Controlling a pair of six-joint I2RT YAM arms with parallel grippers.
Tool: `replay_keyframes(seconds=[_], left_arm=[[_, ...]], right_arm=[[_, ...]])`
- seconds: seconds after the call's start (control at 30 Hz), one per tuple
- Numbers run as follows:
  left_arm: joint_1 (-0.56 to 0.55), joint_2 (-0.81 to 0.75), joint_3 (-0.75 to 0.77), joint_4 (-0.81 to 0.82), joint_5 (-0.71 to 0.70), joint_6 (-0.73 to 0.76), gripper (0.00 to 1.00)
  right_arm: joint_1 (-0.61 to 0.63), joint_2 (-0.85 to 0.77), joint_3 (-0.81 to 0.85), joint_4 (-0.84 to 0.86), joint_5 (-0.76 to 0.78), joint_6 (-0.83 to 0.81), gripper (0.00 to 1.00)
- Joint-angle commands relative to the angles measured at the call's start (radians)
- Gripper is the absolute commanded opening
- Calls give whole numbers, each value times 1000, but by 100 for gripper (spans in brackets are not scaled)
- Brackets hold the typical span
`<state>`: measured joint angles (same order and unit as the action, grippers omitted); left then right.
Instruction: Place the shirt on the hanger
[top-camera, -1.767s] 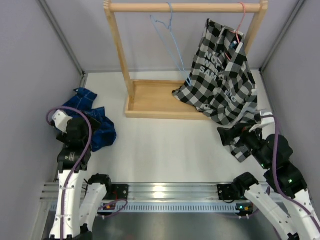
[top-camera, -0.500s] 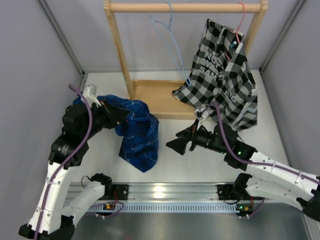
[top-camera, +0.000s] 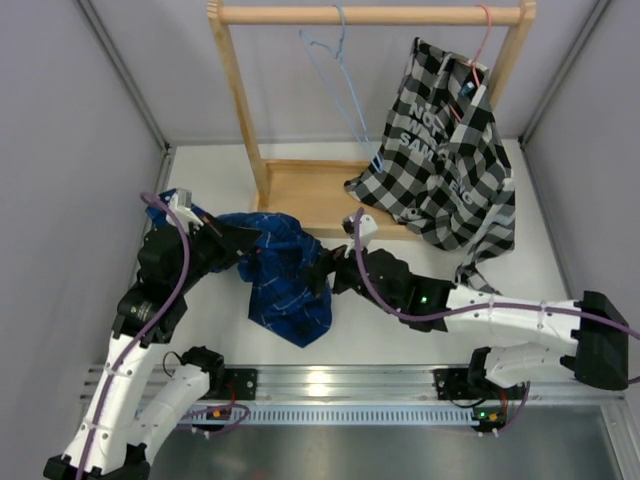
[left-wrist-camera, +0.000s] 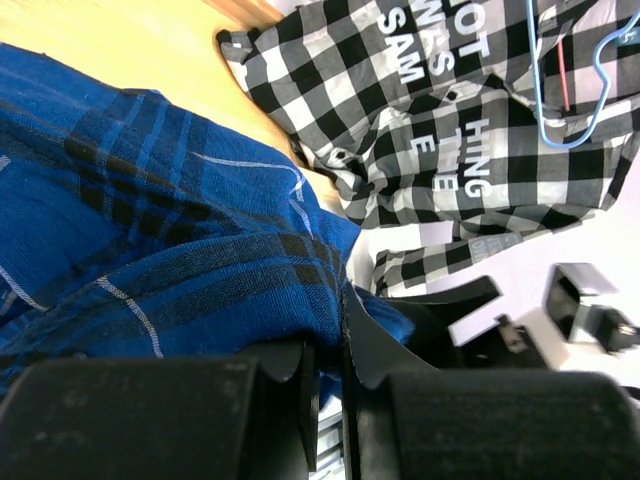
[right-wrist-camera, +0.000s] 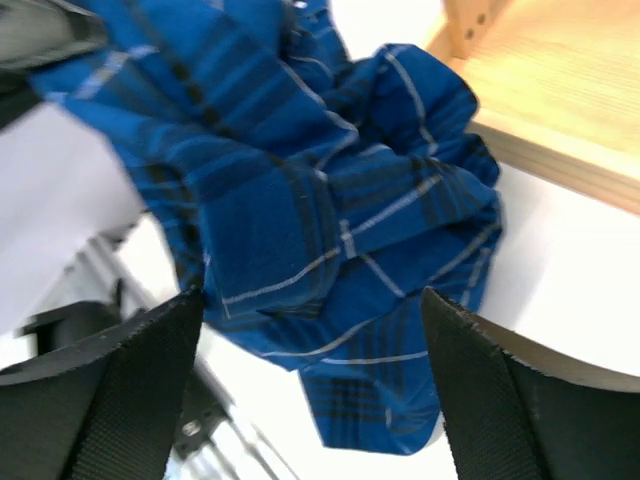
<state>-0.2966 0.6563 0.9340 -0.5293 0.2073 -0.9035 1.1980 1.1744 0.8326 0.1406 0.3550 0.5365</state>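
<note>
Shirt (top-camera: 285, 275) all views, hanger (top-camera: 350, 95) top/L cams

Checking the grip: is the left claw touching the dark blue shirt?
Touching. The left wrist view shows the left claw shut on the shirt, with fabric pinched between its jaws.

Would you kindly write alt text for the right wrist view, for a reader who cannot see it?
The open right claw faces a bunched dark blue plaid shirt hanging just ahead, with the wooden rack base behind.
</note>
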Motion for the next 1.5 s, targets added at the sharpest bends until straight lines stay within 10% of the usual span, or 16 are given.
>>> replay_keyframes(seconds=[0.0, 0.4, 0.6, 0.67, 0.8, 1.2, 1.33, 1.47], left_arm=[[-4, -32, -9, 106, -20, -29, 0], [-6, -24, -57, 111, -29, -25, 0], [-4, -34, -57, 107, -52, -9, 0], [-4, -38, -54, 106, -62, 8, 20], [-4, -14, 15, 101, -14, 153, 98], [-4, 187, 789, -107, 245, 580, 98], [-4, 230, 752, -101, 414, 575, 98], [-4, 140, 442, 30, 556, 557, 98]], right_arm=[[21, 74, 89, 86, 81, -43, 83], [23, 217, 180, 128, 87, -63, 66], [25, 228, 180, 131, 94, -82, 23], [25, 220, 177, 119, 102, -86, 0], [25, 150, 224, -5, 142, -153, 0], [25, 180, 1173, -765, -88, -501, 0], [23, 168, 1237, -860, -17, -491, 0], [20, 110, 956, -889, 90, -391, 0]])
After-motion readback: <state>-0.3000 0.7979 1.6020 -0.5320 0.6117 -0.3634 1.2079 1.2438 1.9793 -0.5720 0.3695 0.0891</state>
